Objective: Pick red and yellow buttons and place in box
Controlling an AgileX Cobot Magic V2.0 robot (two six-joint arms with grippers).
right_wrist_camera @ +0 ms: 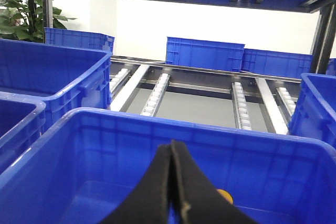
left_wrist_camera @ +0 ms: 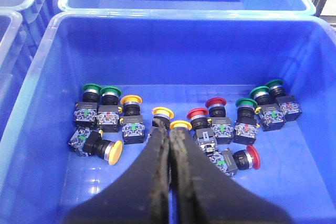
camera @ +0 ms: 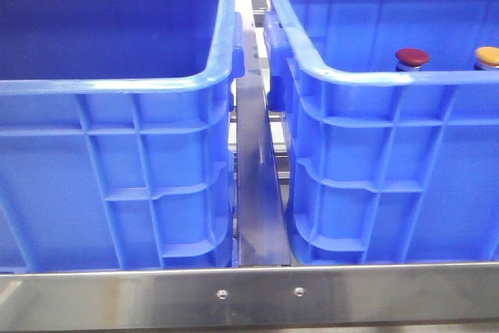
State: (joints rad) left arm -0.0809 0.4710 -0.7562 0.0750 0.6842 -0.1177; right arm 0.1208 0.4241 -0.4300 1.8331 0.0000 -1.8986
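Observation:
In the front view a dark red button (camera: 412,58) and a yellow-orange button (camera: 487,56) stand inside the right blue box (camera: 374,76), showing just over its near rim. No gripper shows in that view. My left gripper (left_wrist_camera: 169,132) is shut and empty above a blue crate (left_wrist_camera: 47,66) that holds several green, yellow and red buttons; a yellow one (left_wrist_camera: 180,125) and a red one (left_wrist_camera: 197,114) lie just past its tips. My right gripper (right_wrist_camera: 173,145) is shut and empty above a blue box (right_wrist_camera: 210,124); an orange cap (right_wrist_camera: 226,195) peeks out beside one finger.
A second blue crate (camera: 117,83) stands on the left in the front view, with a metal rail (camera: 257,193) between the two. A steel bar (camera: 249,294) runs along the front. More blue crates (right_wrist_camera: 205,53) and roller tracks (right_wrist_camera: 157,90) lie beyond.

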